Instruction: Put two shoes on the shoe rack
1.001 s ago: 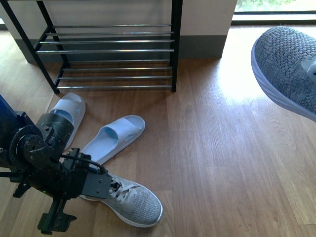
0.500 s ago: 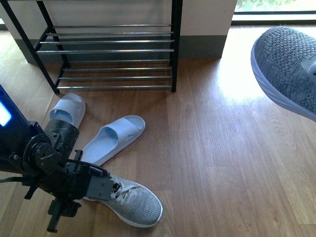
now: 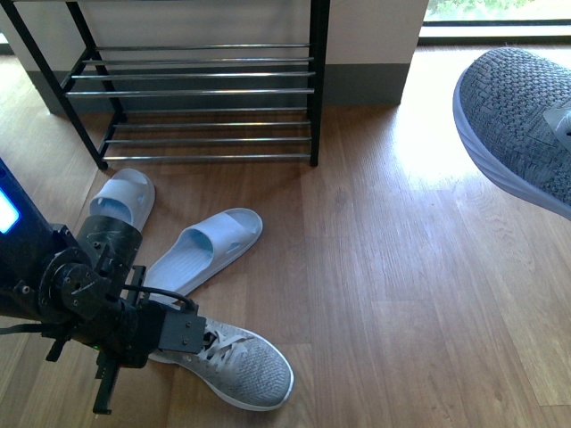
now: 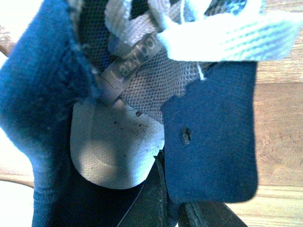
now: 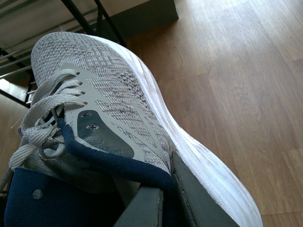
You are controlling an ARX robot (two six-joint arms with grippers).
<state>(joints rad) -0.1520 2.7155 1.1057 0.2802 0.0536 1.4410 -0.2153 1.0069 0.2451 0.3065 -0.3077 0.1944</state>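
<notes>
One grey sneaker lies on the wood floor at the near left. My left gripper is shut on its navy collar; the left wrist view shows the collar pinched between the jaws and the insole beside it. My right gripper is shut on the other grey sneaker, held in the air at the right; in the right wrist view the jaws clamp its navy collar by the white sole. The shoe rack stands at the back left, its chrome rods bare.
Two pale blue slides lie on the floor in front of the rack, one at the left, one angled beside it, close to my left arm. A wall base and a window sill are behind the rack. Wood floor spreads at centre and right.
My left arm has shifted a little over the sneaker on the floor and turned at the wrist. The sneaker on the floor and the raised sneaker have not moved.
</notes>
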